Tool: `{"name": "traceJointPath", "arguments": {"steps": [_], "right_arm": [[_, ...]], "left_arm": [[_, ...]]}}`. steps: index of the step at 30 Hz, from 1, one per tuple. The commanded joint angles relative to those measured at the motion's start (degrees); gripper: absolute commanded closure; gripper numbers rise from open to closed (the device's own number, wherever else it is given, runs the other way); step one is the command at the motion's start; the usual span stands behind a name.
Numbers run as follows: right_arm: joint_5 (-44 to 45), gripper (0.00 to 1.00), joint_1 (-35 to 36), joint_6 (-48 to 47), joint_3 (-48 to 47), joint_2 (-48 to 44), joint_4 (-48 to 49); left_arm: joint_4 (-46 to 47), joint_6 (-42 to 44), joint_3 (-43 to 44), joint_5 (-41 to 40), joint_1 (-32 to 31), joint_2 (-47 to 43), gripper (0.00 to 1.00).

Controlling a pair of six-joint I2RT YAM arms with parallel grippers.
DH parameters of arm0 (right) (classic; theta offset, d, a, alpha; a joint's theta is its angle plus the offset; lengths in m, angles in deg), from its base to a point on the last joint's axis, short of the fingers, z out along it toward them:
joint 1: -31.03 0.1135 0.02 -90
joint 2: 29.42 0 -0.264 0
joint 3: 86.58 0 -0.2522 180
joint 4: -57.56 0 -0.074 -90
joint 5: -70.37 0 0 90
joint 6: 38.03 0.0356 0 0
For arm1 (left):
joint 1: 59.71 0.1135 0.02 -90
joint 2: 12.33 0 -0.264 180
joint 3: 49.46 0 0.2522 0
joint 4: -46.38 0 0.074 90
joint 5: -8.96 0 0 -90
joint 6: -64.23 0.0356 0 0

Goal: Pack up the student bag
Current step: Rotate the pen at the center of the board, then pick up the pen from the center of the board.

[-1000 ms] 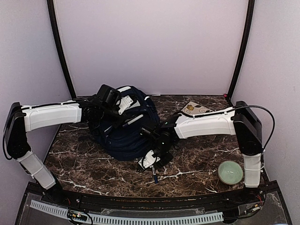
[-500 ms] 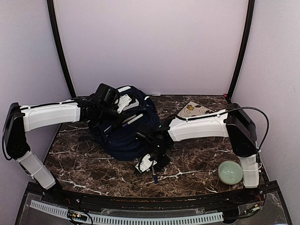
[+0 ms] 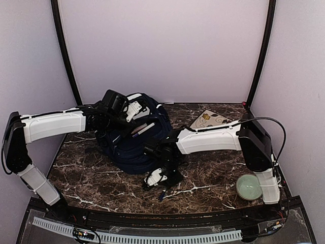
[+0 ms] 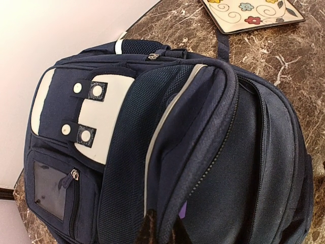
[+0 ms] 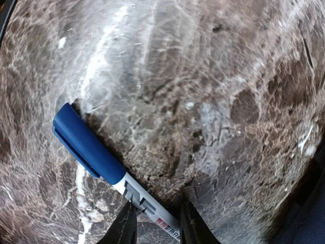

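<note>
The student bag (image 3: 136,145) lies in the left middle of the marble table, navy with a white patch (image 4: 104,119). My left gripper (image 4: 161,231) is shut on the edge of the bag's opened flap and holds it up; a bit of purple (image 4: 183,209) shows inside. A marker (image 5: 86,147) with a blue cap and white barrel lies on the table in front of the bag. My right gripper (image 5: 155,223) stands over the marker (image 3: 161,195) with a finger pressed against each side of its barrel.
A patterned square plate (image 3: 210,119) lies behind the right arm, also seen beyond the bag (image 4: 251,12). A pale green bowl (image 3: 249,187) sits at the front right near the right arm's base. Dark poles and walls close in the table.
My right arm has slid left along the bag's front edge and its jaws have narrowed onto the marker. The left arm holds still.
</note>
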Motion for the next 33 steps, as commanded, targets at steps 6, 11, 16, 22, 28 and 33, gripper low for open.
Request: {"name": "traceJointPath", "arguments": {"steps": [6,11,16,22,28,33], "right_arm": [[-2.1,0.75,0.6,19.4,1.9,-0.2,-2.6],[0.2,0.78,0.6,23.2,0.8,1.0,-2.0],[-0.2,0.83,1.0,23.4,-0.5,1.0,-2.5],[1.8,0.77,1.7,22.1,0.4,0.6,-1.4],[3.0,0.80,2.4,21.4,0.6,1.5,0.4],[4.0,0.91,2.8,20.3,-0.4,1.8,0.2]], "left_arm": [[1.8,-0.4,-0.1,-0.8,0.7,-3.8,0.99],[1.8,-0.3,-0.4,-1.2,0.7,-4.3,0.99],[1.9,-0.2,-0.5,-1.4,0.7,-4.2,0.99],[1.8,-0.2,-0.3,-1.3,0.6,-4.5,0.99],[1.8,-0.5,-0.5,-0.6,0.6,-4.8,0.98],[1.8,-0.5,-0.4,-0.7,0.6,-4.8,0.98]]}}
